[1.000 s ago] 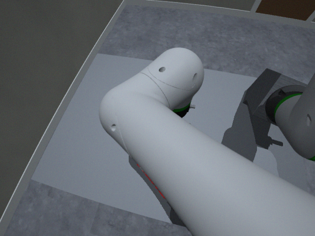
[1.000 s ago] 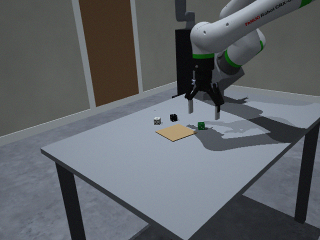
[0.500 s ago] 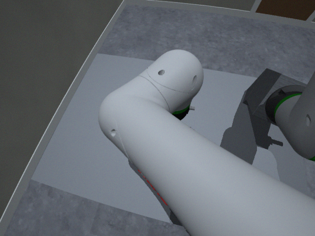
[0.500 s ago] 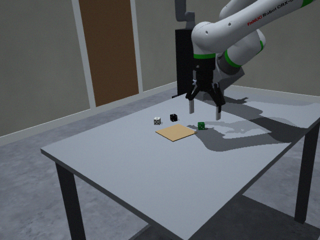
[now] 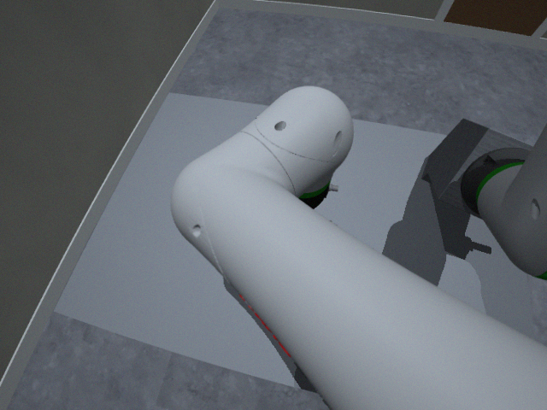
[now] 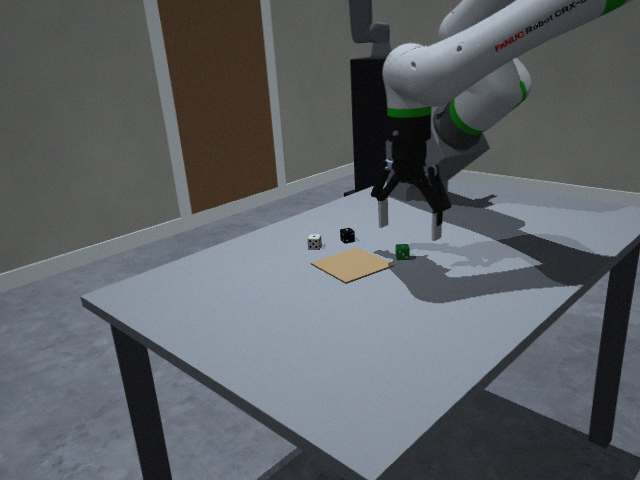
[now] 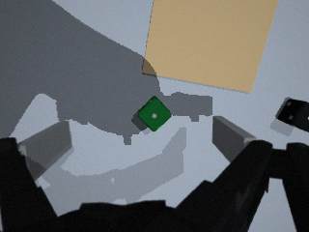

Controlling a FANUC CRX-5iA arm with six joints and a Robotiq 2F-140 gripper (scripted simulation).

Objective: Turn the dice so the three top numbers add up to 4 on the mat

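A tan square mat [image 6: 352,264] [image 7: 212,41] lies flat on the grey table [image 6: 248,330], with no die on it. A green die [image 6: 402,251] [image 7: 154,114] lies on the table just off the mat's corner, one pip up in the wrist view. A black die [image 6: 346,235] [image 7: 293,113] and a white die [image 6: 314,241] lie on the table behind the mat. My gripper [image 6: 409,226] [image 7: 141,131] is open and empty, hanging a little above the green die with a finger on each side of it. In the top view the arm hides the mat and dice.
The arm's white links [image 5: 282,247] cover part of the top view. The robot's dark base column [image 6: 368,129] stands at the table's back edge. A brown door [image 6: 219,98] is in the far wall.
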